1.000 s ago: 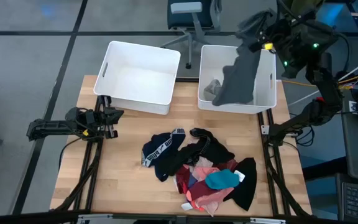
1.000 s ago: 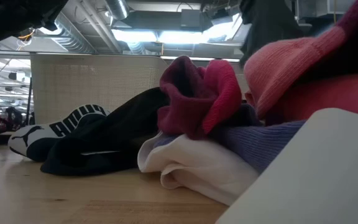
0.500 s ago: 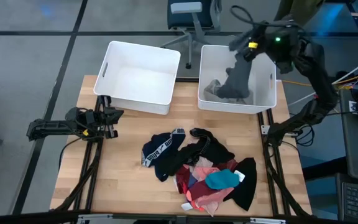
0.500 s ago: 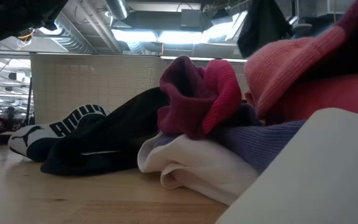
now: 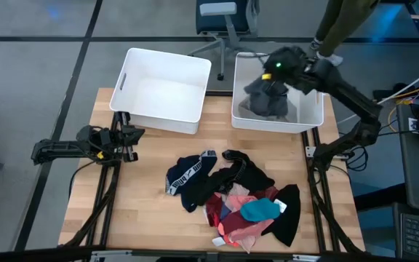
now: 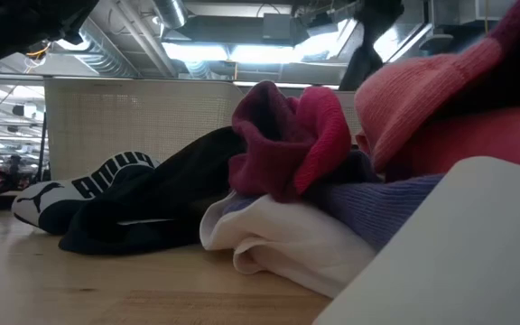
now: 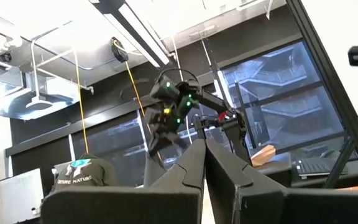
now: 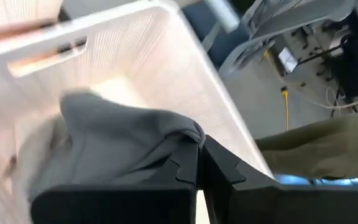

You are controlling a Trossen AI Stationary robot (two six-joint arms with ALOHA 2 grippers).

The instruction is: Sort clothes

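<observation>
My right gripper (image 5: 276, 70) is over the right white bin (image 5: 236, 86), shut on a dark grey garment (image 5: 268, 100) that bunches inside the bin. In the right wrist view the garment (image 8: 117, 140) drapes from my gripper (image 8: 199, 163) down to the bin floor. The other clothes lie in a pile (image 5: 235, 198) on the table's near right part: black pieces, one with a white lettered band (image 5: 188, 173), red, pink and teal. In the low view the pile (image 6: 287, 171) fills the foreground. My left gripper (image 5: 131, 135) is shut and empty at the table's left edge. My right gripper pinches a bunched fold at the top of the dark grey garment (image 8: 188, 134) between its two fingers. The fingers come from above, slanting down toward the bin. The garment hangs slack below them, and its lower part (image 5: 266, 108) rests on the bin floor.
The left white bin (image 5: 162, 91) stands at the table's far side beside the right bin. A lighter grey piece (image 5: 244, 108) lies in the right bin. Bare wood lies between the bins and the pile and on the table's near left.
My right gripper has gone down and toward the table's left, over the right bin, still shut on the dark grey garment. The garment hung long over the bin a second ago. Now it is bunched up with its lower part on the bin floor.
</observation>
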